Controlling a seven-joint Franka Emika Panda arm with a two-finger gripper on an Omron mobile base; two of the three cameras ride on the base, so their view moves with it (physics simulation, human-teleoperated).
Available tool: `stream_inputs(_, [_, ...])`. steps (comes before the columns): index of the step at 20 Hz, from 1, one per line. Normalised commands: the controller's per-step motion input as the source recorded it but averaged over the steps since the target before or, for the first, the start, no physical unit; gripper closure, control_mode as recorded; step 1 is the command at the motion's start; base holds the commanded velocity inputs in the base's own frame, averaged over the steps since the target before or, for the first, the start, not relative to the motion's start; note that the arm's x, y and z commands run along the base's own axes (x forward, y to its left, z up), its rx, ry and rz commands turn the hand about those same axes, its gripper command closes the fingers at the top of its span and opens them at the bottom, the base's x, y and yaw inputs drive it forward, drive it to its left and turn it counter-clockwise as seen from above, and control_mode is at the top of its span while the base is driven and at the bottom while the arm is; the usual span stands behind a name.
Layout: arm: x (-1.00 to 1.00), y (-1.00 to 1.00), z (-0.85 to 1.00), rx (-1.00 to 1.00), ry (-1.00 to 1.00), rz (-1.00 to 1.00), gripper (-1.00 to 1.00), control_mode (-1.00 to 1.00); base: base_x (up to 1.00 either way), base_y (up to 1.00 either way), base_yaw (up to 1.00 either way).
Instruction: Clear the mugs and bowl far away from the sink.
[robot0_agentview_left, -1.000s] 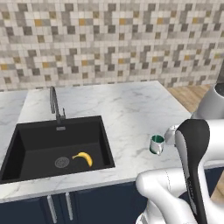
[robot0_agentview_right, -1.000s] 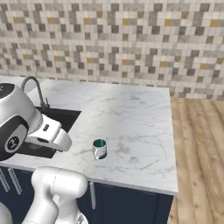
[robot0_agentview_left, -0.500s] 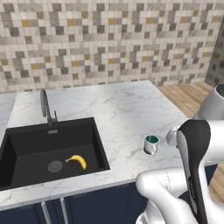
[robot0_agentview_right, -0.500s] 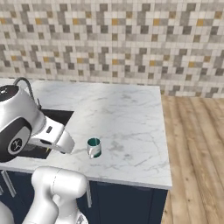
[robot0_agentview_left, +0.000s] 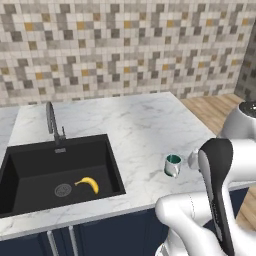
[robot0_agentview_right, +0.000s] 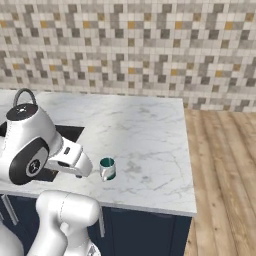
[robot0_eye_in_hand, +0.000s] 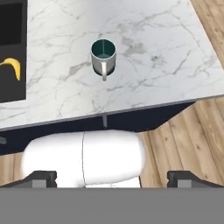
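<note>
The silvery metal mug with its teal-green inside stands upright on the marble counter, near the front edge and right of the black sink. It also stands out in the right base view. In the hand view the mug sits far off, its handle pointing toward the counter's front edge. My gripper is open, its fingertips wide apart with nothing between them, well short of the mug. The maroon mug and the bowl are out of view.
A yellow banana lies in the sink basin by the round drain; the banana is at the left edge of the hand view. The grey gooseneck faucet rises behind the sink. Wooden floor lies beyond the counter's right end.
The whole picture slid a little to the left in both base views, so the camera moved. The mug and banana keep their places on the counter and in the sink.
</note>
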Motion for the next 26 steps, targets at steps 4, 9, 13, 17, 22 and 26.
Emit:
stream_inputs(4, [0.38,0.00,-0.16,0.00,0.00,0.07,-1.00,-1.00,0.00,0.00,0.00])
stream_inputs(9, [0.37,0.00,-0.31,0.00,0.00,0.06,-1.00,-1.00,0.00,0.00,0.00])
stream_inputs(13, [0.38,0.00,-0.44,0.00,0.00,0.03,-1.00,-1.00,0.00,0.00,0.00])
stream_inputs(17, [0.41,0.00,-0.49,0.00,0.00,0.02,-1.00,-1.00,0.00,0.00,0.00])
stream_inputs(22, [0.37,0.00,-0.50,0.00,0.00,0.00,-1.00,-1.00,0.00,0.00,0.00])
stream_inputs(26, [0.30,-0.01,-0.49,0.00,0.00,0.00,-1.00,-1.00,0.00,0.00,0.00])
